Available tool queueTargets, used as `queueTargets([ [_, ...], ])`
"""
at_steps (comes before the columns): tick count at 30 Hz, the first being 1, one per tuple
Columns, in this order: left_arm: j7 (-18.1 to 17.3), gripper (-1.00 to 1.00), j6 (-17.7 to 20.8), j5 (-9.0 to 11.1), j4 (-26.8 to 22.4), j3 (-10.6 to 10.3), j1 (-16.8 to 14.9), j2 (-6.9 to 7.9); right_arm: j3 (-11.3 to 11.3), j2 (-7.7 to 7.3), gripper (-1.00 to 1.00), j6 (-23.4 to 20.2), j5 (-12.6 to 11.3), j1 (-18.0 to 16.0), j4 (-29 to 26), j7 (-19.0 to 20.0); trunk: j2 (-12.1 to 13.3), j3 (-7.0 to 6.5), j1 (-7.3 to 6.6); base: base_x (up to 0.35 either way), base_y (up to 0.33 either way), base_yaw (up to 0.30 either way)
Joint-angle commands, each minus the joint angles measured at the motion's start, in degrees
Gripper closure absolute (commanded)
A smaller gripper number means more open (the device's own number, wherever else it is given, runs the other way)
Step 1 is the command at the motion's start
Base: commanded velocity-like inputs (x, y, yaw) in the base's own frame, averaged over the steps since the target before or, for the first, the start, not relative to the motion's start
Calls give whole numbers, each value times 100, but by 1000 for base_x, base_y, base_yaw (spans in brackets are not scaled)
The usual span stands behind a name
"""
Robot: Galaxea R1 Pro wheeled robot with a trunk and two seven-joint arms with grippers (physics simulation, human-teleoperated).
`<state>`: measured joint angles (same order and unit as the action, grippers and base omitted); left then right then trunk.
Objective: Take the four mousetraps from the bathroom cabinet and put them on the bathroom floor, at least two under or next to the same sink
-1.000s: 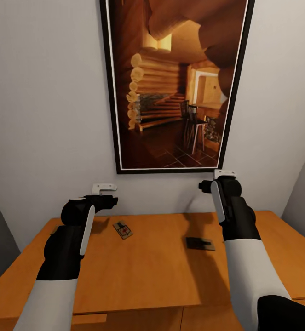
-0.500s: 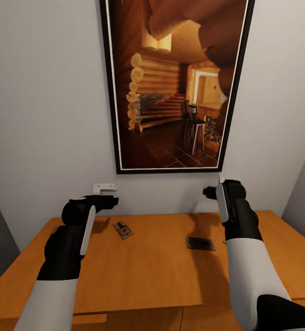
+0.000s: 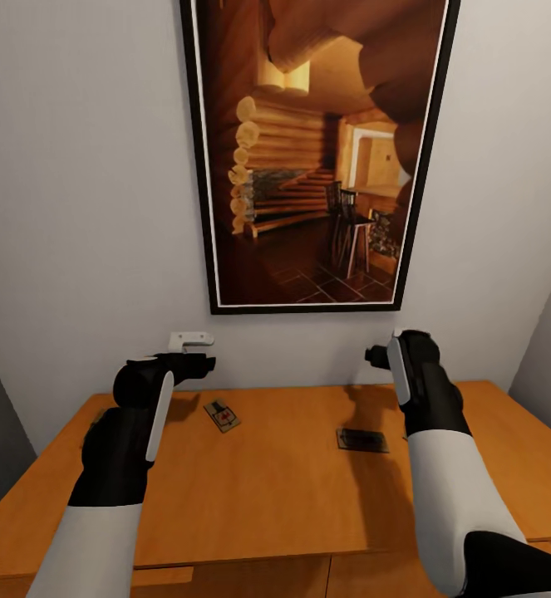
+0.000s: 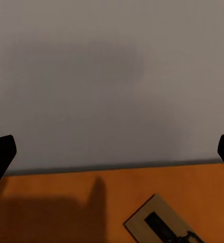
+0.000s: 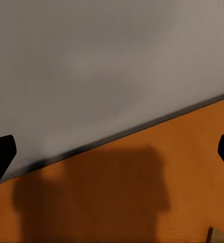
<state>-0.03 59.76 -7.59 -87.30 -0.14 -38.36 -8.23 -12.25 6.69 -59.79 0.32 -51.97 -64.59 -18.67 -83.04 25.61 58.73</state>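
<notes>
Two mousetraps lie in plain view on the orange-brown cabinet top, and others are partly hidden behind my arms. One tan mousetrap with dark wire and a red mark sits near the back, just right of my left gripper; its corner also appears in the left wrist view as the mousetrap. The second mousetrap lies in the shadow beside my right forearm, below my right gripper. Both grippers hover above the cabinet's back edge and point at the wall. In each wrist view the dark fingertips stand far apart with nothing between them.
A large framed picture of a log interior hangs on the pale grey wall right behind the cabinet. Drawer fronts show at the cabinet's near edge. Grey walls close in at both sides.
My right gripper has sunk a little toward the cabinet top and turned slightly. The left arm and both mousetraps in plain view have stayed put.
</notes>
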Motion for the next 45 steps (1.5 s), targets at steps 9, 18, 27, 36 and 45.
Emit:
queueTargets([
  [9,-3,-100,24,-7,61,4,-5,-8,-39,-58,-100,-21,18,-6,673,-28,-4,7,0,0,0,0],
  [18,-4,-100,24,-3,76,-2,-5,-13,-47,-68,-100,-21,23,-6,786,-28,-4,7,0,0,0,0],
  [27,-5,-100,24,2,79,-3,-5,-18,-49,-70,-100,-21,28,-6,811,-27,-4,7,0,0,0,0],
  [36,-5,-100,24,3,80,-4,-5,-21,-49,-71,-100,-21,29,-7,812,-30,-4,7,0,0,0,0],
  [45,-5,-100,24,3,78,-4,-5,-21,-49,-72,-100,-21,29,-6,810,-32,-4,7,0,-79,0,0],
])
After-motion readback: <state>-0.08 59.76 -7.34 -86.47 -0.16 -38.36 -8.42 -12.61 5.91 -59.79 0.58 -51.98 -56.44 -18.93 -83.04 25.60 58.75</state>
